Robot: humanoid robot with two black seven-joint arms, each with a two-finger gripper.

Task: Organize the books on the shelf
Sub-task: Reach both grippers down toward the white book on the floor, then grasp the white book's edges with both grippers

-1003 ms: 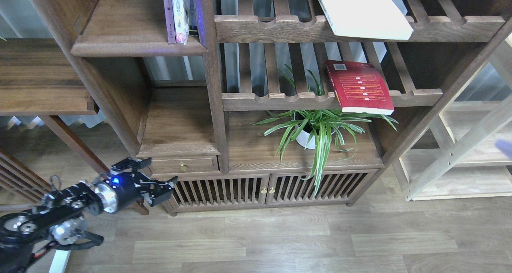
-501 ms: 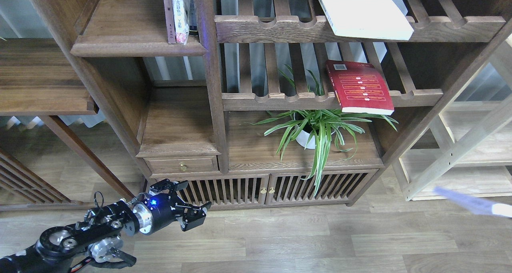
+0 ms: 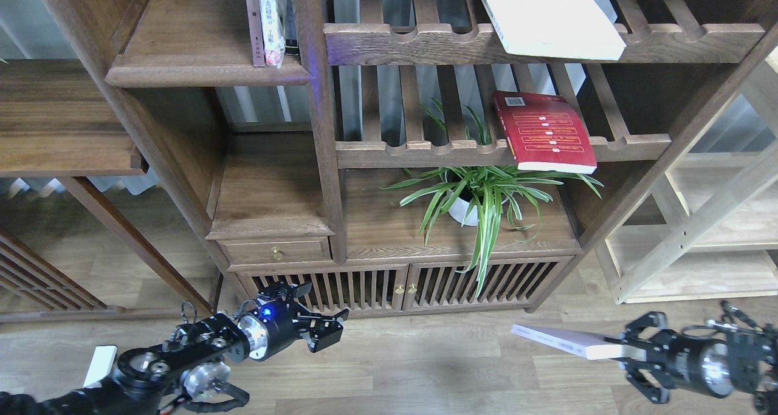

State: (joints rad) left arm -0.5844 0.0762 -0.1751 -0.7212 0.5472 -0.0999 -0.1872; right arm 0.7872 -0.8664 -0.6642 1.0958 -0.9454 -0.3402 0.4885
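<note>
Right arm has a book, left arm free.

Down low, my right gripper (image 3: 623, 349) pinches the pale lavender-white book (image 3: 562, 340) by one end, flat above the floor; my left gripper (image 3: 322, 329) hangs with fingers spread, nothing in them. Farther up, the red book (image 3: 543, 132) lies on a slatted rack (image 3: 486, 150), the white book (image 3: 547, 17) on the rack above. The solid shelf (image 3: 194, 50) sits top left.
</note>
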